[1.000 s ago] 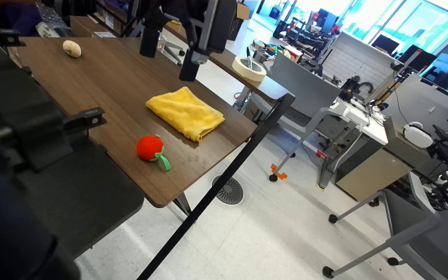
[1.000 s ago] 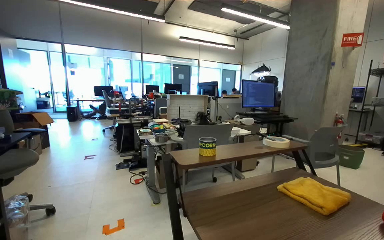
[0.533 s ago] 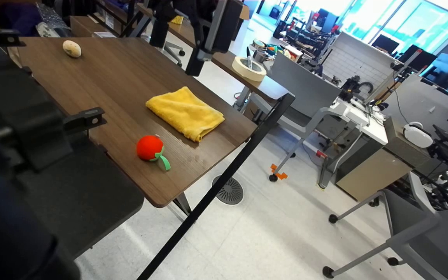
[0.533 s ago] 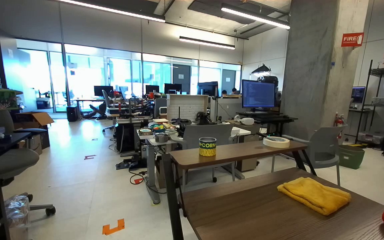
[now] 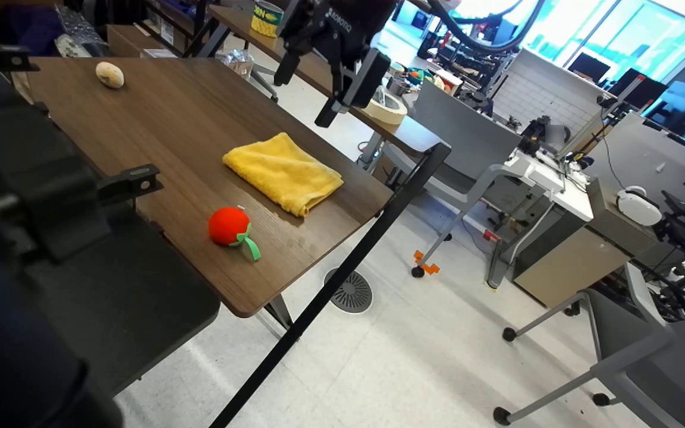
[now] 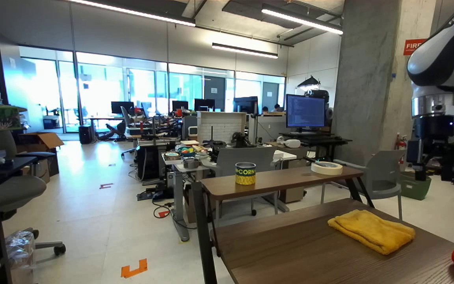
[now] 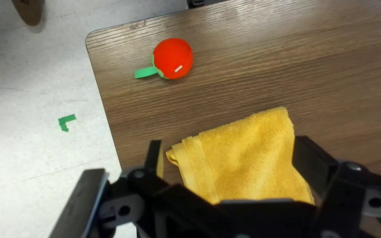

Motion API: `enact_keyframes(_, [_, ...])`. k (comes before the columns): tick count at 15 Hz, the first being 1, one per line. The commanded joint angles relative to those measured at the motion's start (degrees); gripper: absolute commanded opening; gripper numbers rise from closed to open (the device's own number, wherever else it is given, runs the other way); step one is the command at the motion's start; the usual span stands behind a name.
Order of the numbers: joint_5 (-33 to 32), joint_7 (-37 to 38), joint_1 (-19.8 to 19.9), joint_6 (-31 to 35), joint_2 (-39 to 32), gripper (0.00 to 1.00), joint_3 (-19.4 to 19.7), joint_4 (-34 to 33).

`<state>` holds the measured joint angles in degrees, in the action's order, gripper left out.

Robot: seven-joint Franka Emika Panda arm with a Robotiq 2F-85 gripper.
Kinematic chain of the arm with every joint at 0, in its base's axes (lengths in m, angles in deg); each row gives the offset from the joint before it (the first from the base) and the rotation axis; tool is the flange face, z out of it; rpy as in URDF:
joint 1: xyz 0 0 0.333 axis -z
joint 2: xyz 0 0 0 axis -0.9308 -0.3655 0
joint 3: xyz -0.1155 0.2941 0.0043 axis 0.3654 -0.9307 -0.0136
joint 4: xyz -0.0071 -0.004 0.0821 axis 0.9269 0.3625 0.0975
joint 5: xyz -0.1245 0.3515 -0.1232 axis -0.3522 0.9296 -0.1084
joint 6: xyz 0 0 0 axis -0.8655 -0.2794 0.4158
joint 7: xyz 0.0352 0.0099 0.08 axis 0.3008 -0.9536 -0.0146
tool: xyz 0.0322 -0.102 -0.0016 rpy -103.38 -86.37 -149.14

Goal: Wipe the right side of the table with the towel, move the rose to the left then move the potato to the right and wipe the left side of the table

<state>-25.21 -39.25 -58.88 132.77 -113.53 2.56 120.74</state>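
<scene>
The brown wood-grain table (image 5: 182, 137) lies lower than my gripper (image 5: 305, 94). I have its fingers wide apart, clear above the folded yellow towel (image 7: 243, 162), which my wrist view shows between them. Past the fingertips in that view sits the green-stemmed red ball (image 7: 174, 58); in an exterior view the pale potato (image 5: 109, 75) lies well away from the gripper.
</scene>
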Motion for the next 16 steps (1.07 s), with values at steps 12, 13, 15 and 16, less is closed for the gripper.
enact_keyframes(12, [-6.4,13.3,-4.5,24.1,-24.7,1.0,0.6,-9.9])
enact_keyframes(13, [-6.5,13.8,-4.5,23.3,-26.8,1.0,0.3,-11.7])
enact_keyframes(15, [-6.1,12.7,-3.7,23.2,-24.5,1.0,-0.8,-8.2])
enact_keyframes(16, [-6.1,12.9,-4.0,23.3,-26.5,1.0,-0.8,-9.9])
